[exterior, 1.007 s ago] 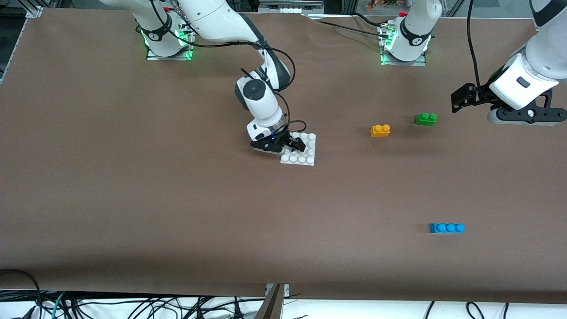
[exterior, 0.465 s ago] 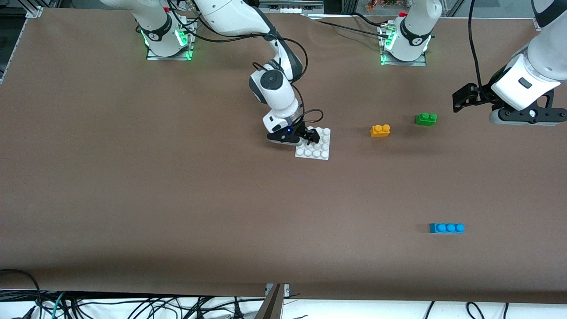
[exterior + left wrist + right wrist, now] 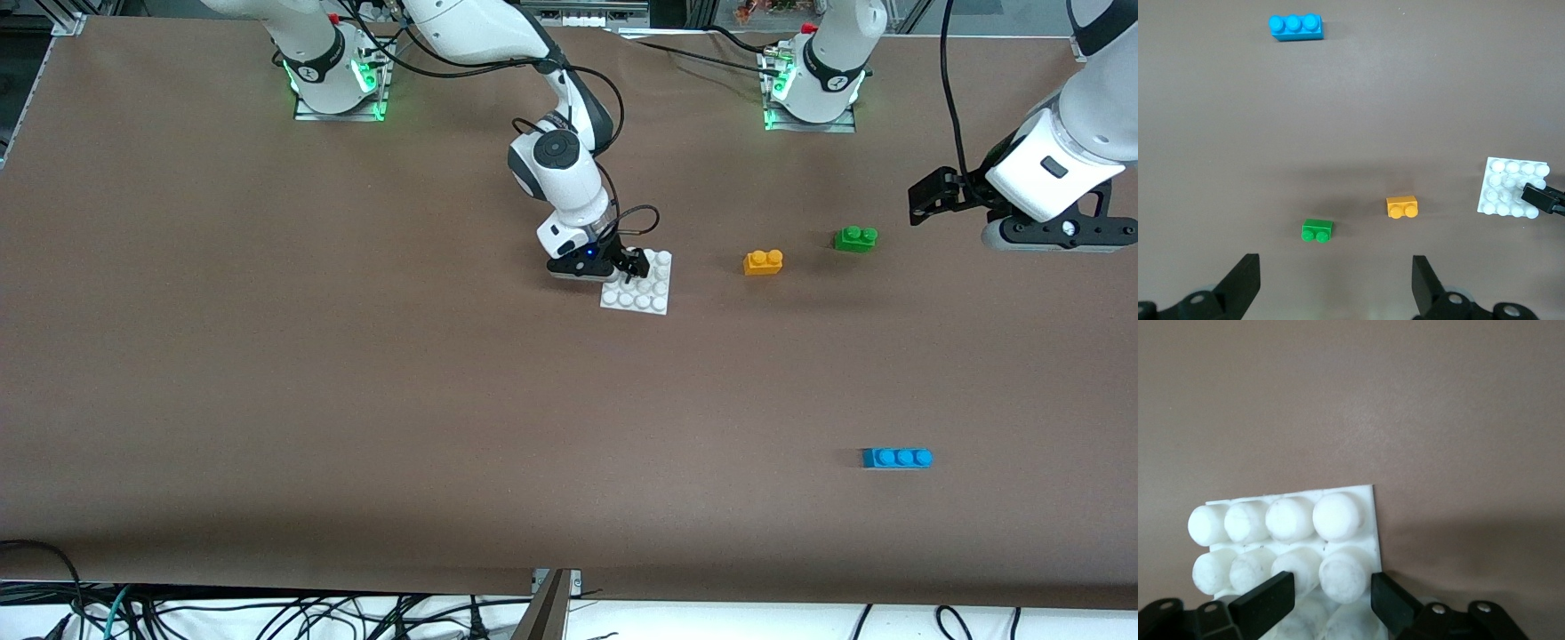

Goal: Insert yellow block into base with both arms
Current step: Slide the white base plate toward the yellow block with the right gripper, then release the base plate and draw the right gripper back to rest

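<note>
Front view, change: the right gripper (image 3: 633, 264) has carried the base (image 3: 637, 284) along the table toward the left arm's end over the last second, the plate going with it from one picture to the next; it now lies nearer the block (image 3: 763, 261) but well apart from it.
Front view, meaning: I judge the base is being brought within the left arm's reach, so the first half of the job is under way and the insertion has not begun.
Front view, block: it sits on the table between the base and the green brick (image 3: 855, 238), untouched and in the same spot as a second ago.
Front view, left gripper (image 3: 925, 197): it hangs in the air over the table at the left arm's end, past the green brick, and has barely moved; this arm waits.
Front view, others: the blue brick (image 3: 897, 457) lies well nearer the camera, out of the way.

Left wrist view, claw: the left fingers (image 3: 1241, 280) are spread wide with nothing between them.
Left wrist view, layout: block (image 3: 1402, 207), green brick (image 3: 1318, 231), blue brick (image 3: 1295, 27) and base (image 3: 1502, 200) all show, with the right gripper's finger at the base's edge.
Left wrist view, obstacle: the green brick lies near the block; a careless descent could catch it instead.

Right wrist view, claw: the right fingers (image 3: 1263, 604) are pinching a stud row of the base (image 3: 1291, 520) at its edge.
</note>
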